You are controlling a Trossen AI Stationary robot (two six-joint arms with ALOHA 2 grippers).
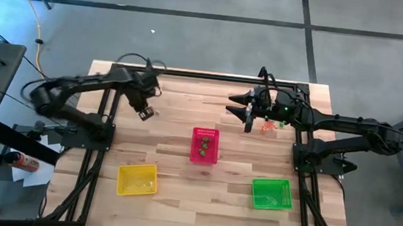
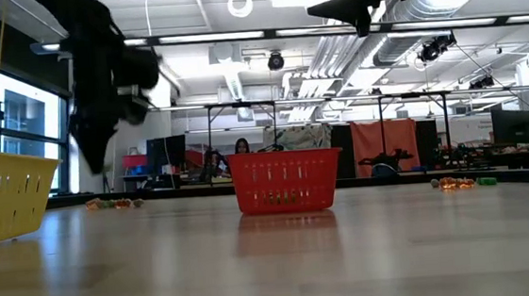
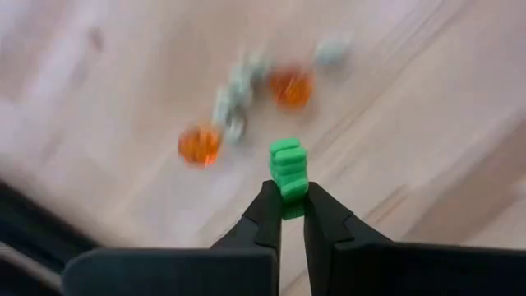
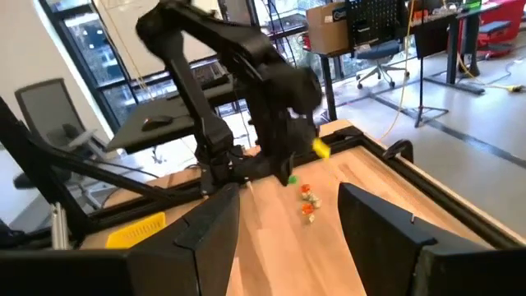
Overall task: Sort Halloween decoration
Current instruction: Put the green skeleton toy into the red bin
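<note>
Seen from the left wrist, the left gripper (image 3: 292,201) has its jaws closed on a small green trinket (image 3: 288,167) pinched between the tips, lifted above the wooden surface (image 3: 427,123). Beyond it lie orange trinkets (image 3: 200,145) and pale ones (image 3: 234,94). The right gripper (image 1: 247,108) hovers with jaws wide.

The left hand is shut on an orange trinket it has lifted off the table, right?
Not quite. The left hand is shut on a green trinket, not an orange one; the left wrist view shows it pinched between the fingertips. The orange trinkets lie on the table below, and the hand is indeed raised off the table.
</note>
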